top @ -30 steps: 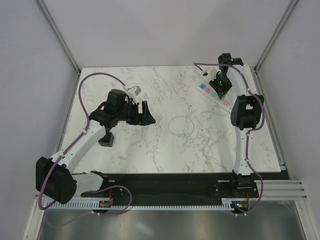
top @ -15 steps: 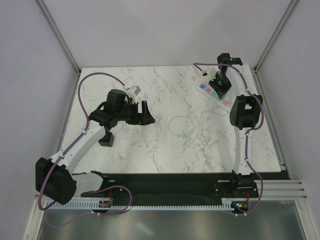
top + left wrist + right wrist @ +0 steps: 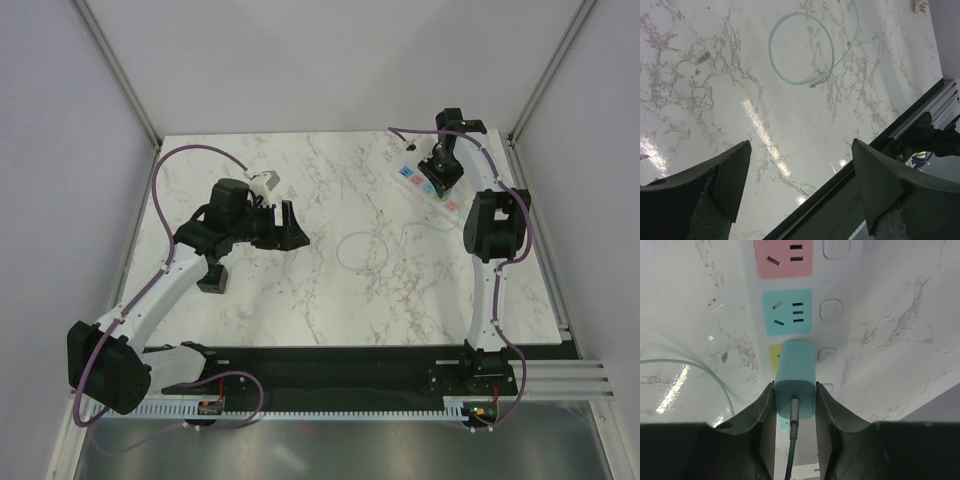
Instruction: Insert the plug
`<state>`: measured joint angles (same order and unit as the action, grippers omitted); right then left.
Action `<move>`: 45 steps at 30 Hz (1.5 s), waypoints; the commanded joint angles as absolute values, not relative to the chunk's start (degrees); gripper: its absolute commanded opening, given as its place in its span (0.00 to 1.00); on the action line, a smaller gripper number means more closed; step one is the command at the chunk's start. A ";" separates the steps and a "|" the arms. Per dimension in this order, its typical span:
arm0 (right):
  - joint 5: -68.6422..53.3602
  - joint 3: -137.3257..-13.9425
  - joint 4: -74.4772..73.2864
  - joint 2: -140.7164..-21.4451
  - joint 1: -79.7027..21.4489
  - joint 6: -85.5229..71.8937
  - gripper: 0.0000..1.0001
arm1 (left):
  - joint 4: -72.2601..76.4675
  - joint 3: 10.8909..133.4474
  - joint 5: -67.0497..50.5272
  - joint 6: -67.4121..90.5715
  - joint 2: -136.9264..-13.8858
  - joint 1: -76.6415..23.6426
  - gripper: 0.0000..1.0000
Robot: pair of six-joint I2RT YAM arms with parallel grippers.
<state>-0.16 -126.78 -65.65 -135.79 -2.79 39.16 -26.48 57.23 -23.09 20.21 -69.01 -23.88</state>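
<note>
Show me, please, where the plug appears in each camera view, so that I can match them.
Top external: far right, hidden under the right hand over the strip; it cannot be made out.
Left wrist: not in it.
Right wrist: the plug is low centre, gripped between the fingers, its far end at the yellow socket.
Shared landmark: the green cable, a loop mid-table, an arc at the right wrist view's left edge.

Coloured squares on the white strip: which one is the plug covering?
The yellow square, mostly hidden behind the plug in the right gripper; the pink square and the blue square sit uncovered.
</note>
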 commanded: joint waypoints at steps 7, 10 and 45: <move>-2.37 -128.76 -60.47 -141.50 -3.51 36.83 0.38 | -24.61 57.48 -24.87 18.98 -67.15 -23.99 0.88; -2.72 -129.20 -60.29 -140.63 -3.60 36.39 0.44 | -24.61 57.57 -25.05 18.98 -67.32 -23.91 0.88; 0.35 -110.39 -44.03 -121.64 -4.31 33.84 0.70 | -30.15 55.37 -17.49 20.74 -57.39 -23.99 0.89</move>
